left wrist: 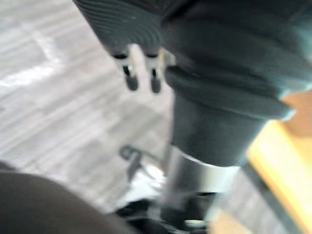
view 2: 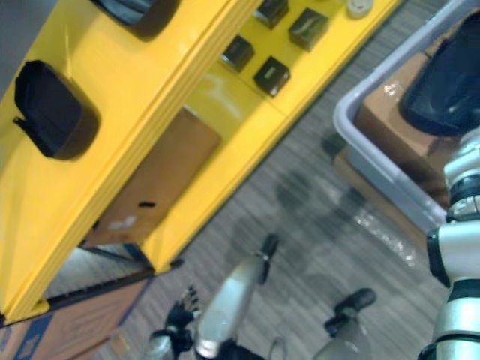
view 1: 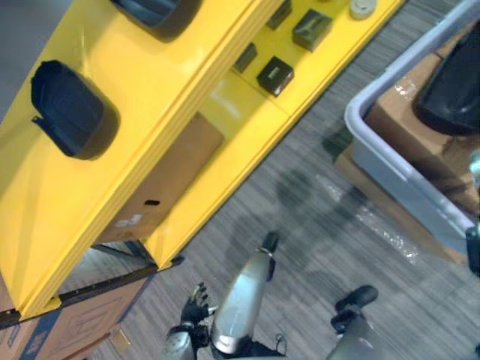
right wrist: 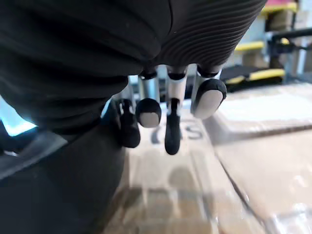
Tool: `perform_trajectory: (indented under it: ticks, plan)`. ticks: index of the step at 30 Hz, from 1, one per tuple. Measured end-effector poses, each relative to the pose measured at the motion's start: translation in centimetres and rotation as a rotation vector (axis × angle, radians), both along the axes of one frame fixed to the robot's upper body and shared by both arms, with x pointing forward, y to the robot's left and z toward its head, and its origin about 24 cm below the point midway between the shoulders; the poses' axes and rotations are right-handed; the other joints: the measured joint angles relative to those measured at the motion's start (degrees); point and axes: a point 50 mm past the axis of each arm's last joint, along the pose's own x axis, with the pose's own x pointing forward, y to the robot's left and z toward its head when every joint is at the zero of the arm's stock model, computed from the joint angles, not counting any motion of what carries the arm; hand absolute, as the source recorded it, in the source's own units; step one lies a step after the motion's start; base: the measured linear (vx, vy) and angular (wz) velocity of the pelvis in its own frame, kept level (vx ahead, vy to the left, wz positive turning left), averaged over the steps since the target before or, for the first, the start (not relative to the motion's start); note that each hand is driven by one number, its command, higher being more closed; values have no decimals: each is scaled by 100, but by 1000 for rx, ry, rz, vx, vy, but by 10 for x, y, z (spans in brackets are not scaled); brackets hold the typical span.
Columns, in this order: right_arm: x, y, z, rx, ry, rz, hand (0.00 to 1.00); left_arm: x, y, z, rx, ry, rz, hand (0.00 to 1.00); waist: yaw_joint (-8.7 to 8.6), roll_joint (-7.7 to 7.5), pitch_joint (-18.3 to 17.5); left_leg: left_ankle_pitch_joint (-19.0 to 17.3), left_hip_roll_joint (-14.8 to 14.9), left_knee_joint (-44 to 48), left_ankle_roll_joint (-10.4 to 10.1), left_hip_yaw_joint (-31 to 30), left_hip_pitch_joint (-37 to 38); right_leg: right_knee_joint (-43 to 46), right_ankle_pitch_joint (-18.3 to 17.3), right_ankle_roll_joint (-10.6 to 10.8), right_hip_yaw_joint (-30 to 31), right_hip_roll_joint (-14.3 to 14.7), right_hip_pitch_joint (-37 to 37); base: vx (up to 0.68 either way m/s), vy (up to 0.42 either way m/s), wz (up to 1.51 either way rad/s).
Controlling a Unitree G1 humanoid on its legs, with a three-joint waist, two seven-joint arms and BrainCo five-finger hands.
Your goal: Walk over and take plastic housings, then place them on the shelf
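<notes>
Plastic housing (view 2: 439, 86), black and rounded, is held by the right hand above the boxes in the grey bin (view 1: 390, 161) at the robot's right. A second housing (view 1: 67, 109) is sitting on the top level of the yellow shelf (view 1: 45, 217), and a third housing (view 1: 154, 9) is showing partly at the far edge. The right hand (right wrist: 171, 122) is hanging over the film-wrapped box with fingers closed on the housing. The dark curved mass just beside them is the held housing. The left hand (view 1: 196, 304) is hanging low near the shelf's corner, fingers straight and spread, gripping nothing. Judging risk: the shell is looking smooth and wide, so a 1-hand grab could be slipping off the curve. The bin rim is standing close to the reach, so the wrist could be catching on it. Turning toward the shelf, the left hand could be clipping the shelf corner, and a careless set-down could be knocking the 2 housings already up there. The floor is grey striped carpet (view 1: 322, 225). The lower shelf level is carrying small black boxes (view 1: 275, 75) and a tape roll (view 1: 362, 7), with brown cardboard (view 1: 172, 184) under it. More yellow racking (right wrist: 253, 46) is showing far off.
</notes>
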Motion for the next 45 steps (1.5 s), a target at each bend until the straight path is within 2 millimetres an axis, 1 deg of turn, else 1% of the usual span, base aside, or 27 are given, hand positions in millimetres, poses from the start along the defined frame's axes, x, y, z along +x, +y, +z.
perform_trajectory:
  ticks: [1,4,5,6,12,15,17,19,21,24,25,26,27,28,29,30,32,33,34,35,36,37,40,43,45]
  plan:
    - [3,5,4,-21,-27,31,100,0,2,3,6,-13,7,0,-65,-78,54,2,26,0,-4,1,2,-46,28,-17,0,35,13,-39,-20,-8]
    - [8,13,8,-46,-62,76,100,1,4,8,14,-33,22,0,-102,-213,147,0,109,-4,-9,77,51,-126,92,-40,43,107,39,-24,-11,-15]
    - [11,18,9,-52,-70,101,100,-1,5,9,15,-30,28,0,-135,-259,178,0,129,-13,-9,106,92,-157,110,-38,61,126,76,-21,-5,-10]
    - [14,24,10,-59,-82,122,100,-2,6,10,22,-26,35,0,-200,-280,192,0,133,-13,-9,108,115,-158,112,-38,60,131,103,-23,0,-6]
    - [26,49,14,-123,-92,229,100,-3,17,16,64,-20,12,0,-391,-416,274,18,221,-43,-40,199,224,-296,227,-83,160,236,172,-40,16,-11]
    - [33,63,3,-126,-66,266,100,-1,24,21,117,-31,-42,0,-420,-510,294,49,298,-120,-90,290,303,-391,301,-131,276,321,166,-62,5,-18]
    - [37,70,-2,-134,-54,290,100,1,29,23,155,-31,-84,0,-497,-563,294,82,301,-174,-138,300,297,-405,317,-154,286,349,132,-77,3,-10]
    - [42,84,-13,-139,-57,338,100,2,37,28,204,-37,-138,0,-567,-680,291,112,344,-215,-172,361,290,-430,347,-193,351,406,58,-56,2,-16]
    - [44,92,-21,-152,-50,361,100,6,45,30,238,-28,-166,0,-625,-716,286,112,382,-209,-176,378,292,-440,358,-200,393,450,48,-23,-5,-12]
    - [47,102,-24,-176,-62,395,100,16,57,36,294,-26,-203,0,-691,-737,280,114,438,-204,-188,419,288,-442,382,-216,490,511,-11,-20,-3,-13]
    - [47,105,-24,-192,-67,404,100,24,64,42,297,-46,-171,0,-706,-739,279,118,455,-204,-197,424,285,-441,387,-222,506,528,-26,-22,-5,-8]
    - [47,107,-24,-205,-67,411,100,56,66,67,218,-178,-64,0,-717,-739,279,135,473,-210,-222,425,281,-441,404,-243,519,546,-43,-48,-2,-8]
    - [48,110,-25,-206,-71,423,100,99,54,98,118,-351,25,0,-729,-740,279,137,489,-192,-224,441,270,-442,432,-257,545,556,-54,-44,-2,-7]
    - [48,112,-24,-210,-72,431,100,120,42,116,74,-435,38,0,-746,-748,276,138,495,-169,-224,441,244,-448,449,-262,555,562,-65,-73,18,-5]
    - [50,117,-23,-216,-80,451,100,147,24,144,12,-550,37,0,-810,-798,254,138,503,-111,-223,431,161,-470,478,-270,574,577,-111,-76,37,-12]
    - [53,133,-21,-217,-104,504,100,173,4,177,-44,-673,22,0,-958,-979,243,139,525,-70,-221,470,67,-518,555,-295,622,598,-210,-98,52,-23]
    - [58,158,-21,-219,-132,590,100,198,-20,210,-77,-758,3,0,-1189,-1299,201,137,582,-33,-218,643,-17,-688,721,-316,766,650,-335,-55,38,-40]
    - [58,161,-19,-229,-141,602,100,205,-32,216,-85,-761,-4,0,-1274,-1356,217,128,598,-14,-205,703,-17,-747,770,-308,806,657,-342,-22,23,-34]
    - [58,163,-15,-241,-148,609,100,211,-45,221,-101,-752,4,0,-1376,-1369,214,126,605,-4,-203,741,-14,-789,814,-311,849,666,-347,-13,15,-21]
    - [58,164,-13,-243,-155,611,100,213,-48,223,-103,-747,15,0,-1422,-1369,213,125,614,-3,-203,758,-6,-793,819,-312,879,675,-354,-22,3,-20]
    - [59,167,-7,-248,-172,616,100,217,-50,223,-98,-732,43,0,-1503,-1371,212,123,666,-3,-207,804,1,-795,844,-340,935,715,-389,-29,-28,-33]
    - [59,169,2,-257,-192,618,100,219,-50,224,-89,-721,73,0,-1521,-1387,205,122,733,-6,-210,902,5,-799,866,-367,982,758,-458,-29,-41,-34]
    - [60,177,14,-280,-230,634,100,222,-47,225,-78,-699,137,0,-1666,-1387,205,126,822,-15,-218,982,22,-803,896,-407,1093,841,-529,-29,-56,-25]
    - [59,180,16,-285,-247,641,100,223,-48,228,-83,-693,166,0,-1719,-1387,205,135,858,-38,-233,1047,85,-813,916,-431,1149,869,-528,-29,-35,-14]
    - [60,184,16,-296,-253,655,100,228,-48,232,-113,-675,196,0,-1780,-1387,204,172,871,-103,-282,1048,99,-845,936,-449,1160,895,-529,-27,-31,-4]
